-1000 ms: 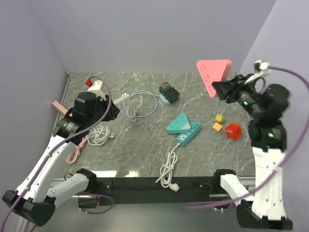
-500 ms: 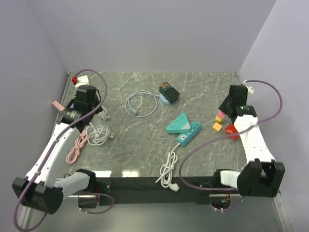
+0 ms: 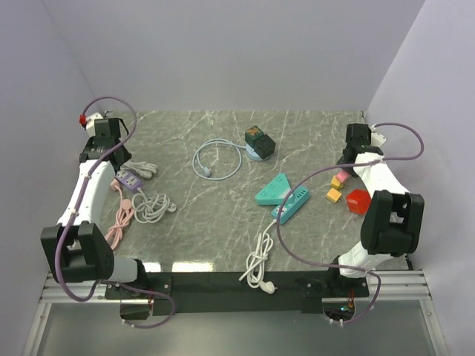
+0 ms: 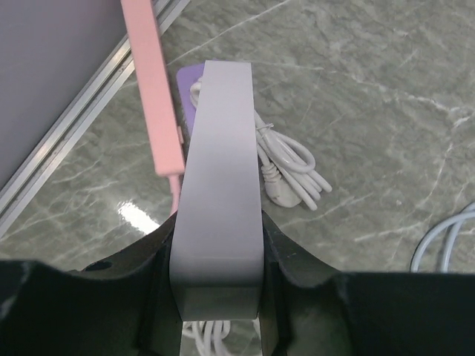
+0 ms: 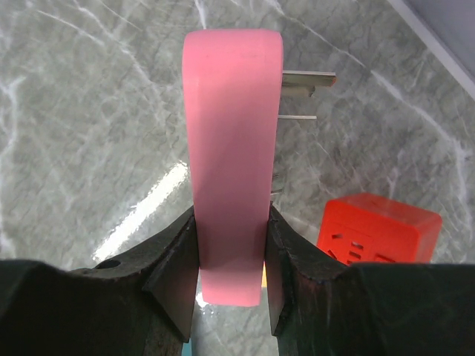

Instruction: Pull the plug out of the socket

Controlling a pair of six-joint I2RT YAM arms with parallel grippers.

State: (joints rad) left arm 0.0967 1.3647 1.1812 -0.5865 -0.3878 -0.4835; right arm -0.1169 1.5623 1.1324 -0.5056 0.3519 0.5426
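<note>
My left gripper point(image 4: 220, 241) is shut on a flat grey-white block point(image 4: 221, 163) and holds it over the table's left edge; in the top view it point(image 3: 104, 147) is at the far left. My right gripper point(image 5: 231, 222) is shut on a pink block point(image 5: 231, 133) with two metal prongs point(image 5: 306, 77) sticking out of its right side. In the top view it point(image 3: 354, 150) is at the far right. A purple power strip point(image 3: 128, 180) lies below the left gripper, with a coiled white cable point(image 4: 291, 165) beside it.
A pink strip point(image 4: 152, 96) lies along the left rail. A red cube socket point(image 5: 378, 231) and yellow cubes point(image 3: 335, 194) are by the right arm. Teal sockets point(image 3: 282, 196), a white cord point(image 3: 260, 258), a light blue cable point(image 3: 215, 159) and a dark cube point(image 3: 258, 139) are mid-table.
Both arms have swung outward and back toward the far corners. The right gripper has come down from holding the pink piece high. The left gripper has moved back along the left wall.
</note>
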